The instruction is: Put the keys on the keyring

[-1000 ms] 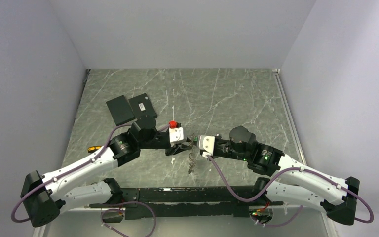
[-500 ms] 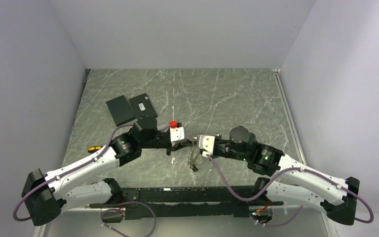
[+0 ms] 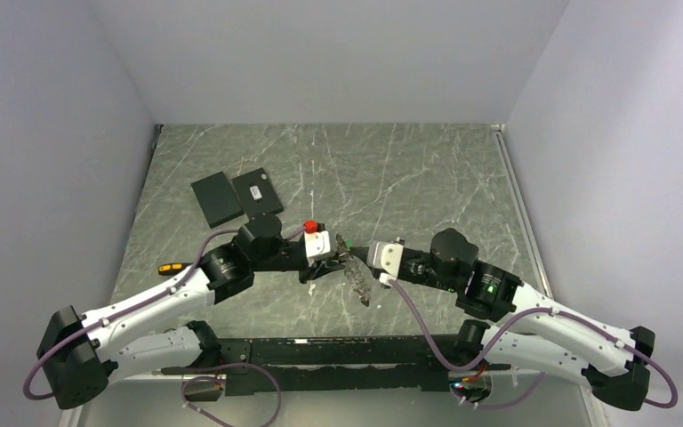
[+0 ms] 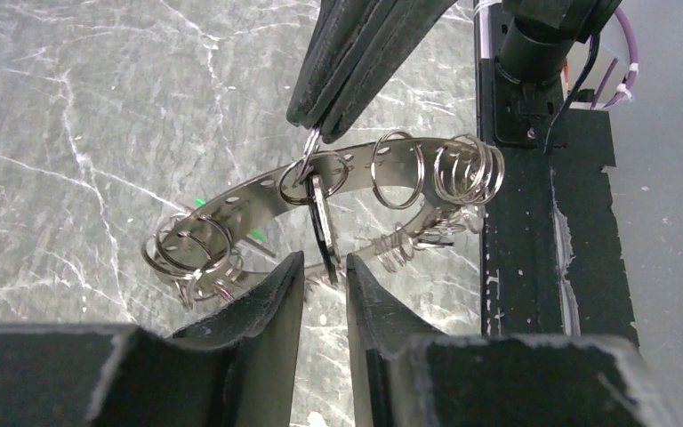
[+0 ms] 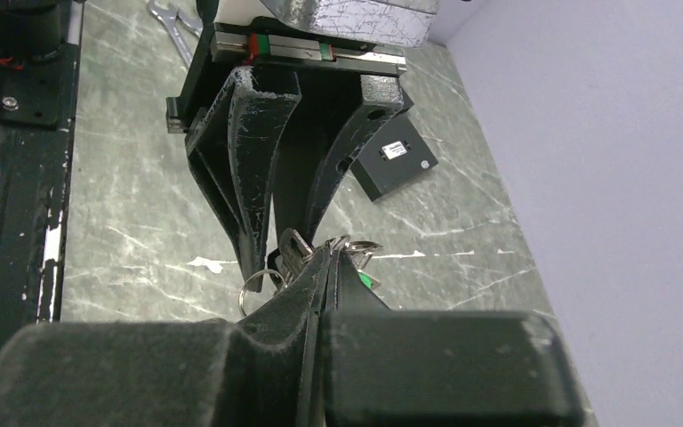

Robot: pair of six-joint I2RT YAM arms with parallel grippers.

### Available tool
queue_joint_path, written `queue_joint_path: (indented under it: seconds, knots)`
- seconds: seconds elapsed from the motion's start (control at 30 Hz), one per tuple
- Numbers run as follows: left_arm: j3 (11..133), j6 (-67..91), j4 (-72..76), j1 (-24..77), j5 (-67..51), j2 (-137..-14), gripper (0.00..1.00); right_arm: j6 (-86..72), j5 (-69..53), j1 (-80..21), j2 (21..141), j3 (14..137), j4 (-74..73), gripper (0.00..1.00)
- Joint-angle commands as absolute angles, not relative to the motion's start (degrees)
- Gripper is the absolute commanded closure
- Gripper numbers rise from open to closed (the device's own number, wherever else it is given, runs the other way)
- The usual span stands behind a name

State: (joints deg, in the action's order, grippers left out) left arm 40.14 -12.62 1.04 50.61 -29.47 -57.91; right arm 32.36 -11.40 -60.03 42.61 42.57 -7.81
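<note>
You look mid-threading: your right gripper, pinched shut at 12 o'clock, holds the keyring, a key dangling toward 6 o'clock between your left gripper's narrowly parted jaws, which likely must pinch it and work it round the coil.

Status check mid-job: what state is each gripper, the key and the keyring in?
keyring: held up by one ring, strip hanging curved.
key: hanging from that ring.
right gripper: shut on that ring.
left gripper: open, fingers either side of the key's tip.
</note>
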Motion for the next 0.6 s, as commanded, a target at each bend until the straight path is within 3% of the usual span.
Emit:
queue_joint_path:
  seconds: [0.0, 0.1, 0.33, 0.43, 0.57]
  knots:
    - [39.96, -12.00, 3.78, 50.71, -29.99, -56.06, 0.74, 31.92, -12.82, -59.94, 41.57, 42.98, -1.49, 1.00]
    - [39.82, -11.86, 4.43, 50.74, -29.91, -55.46, 0.73, 31.87, -12.96, -59.94, 41.95, 42.99, -1.73, 1.00]
    - [39.47, -11.52, 4.76, 50.79, -28.94, -52.93, 0.48, 31.67, -13.10, -59.94, 42.23, 42.81, -1.45, 1.00]
    - [39.34, -11.44, 5.53, 50.78, -29.05, -52.98, 0.49, 31.49, -13.35, -59.94, 42.32, 42.65, -1.08, 1.00]
    - [39.17, -11.25, 7.12, 50.78, -28.79, -53.26, 0.66, 31.15, -13.62, -59.92, 42.53, 42.21, -0.31, 1.00]
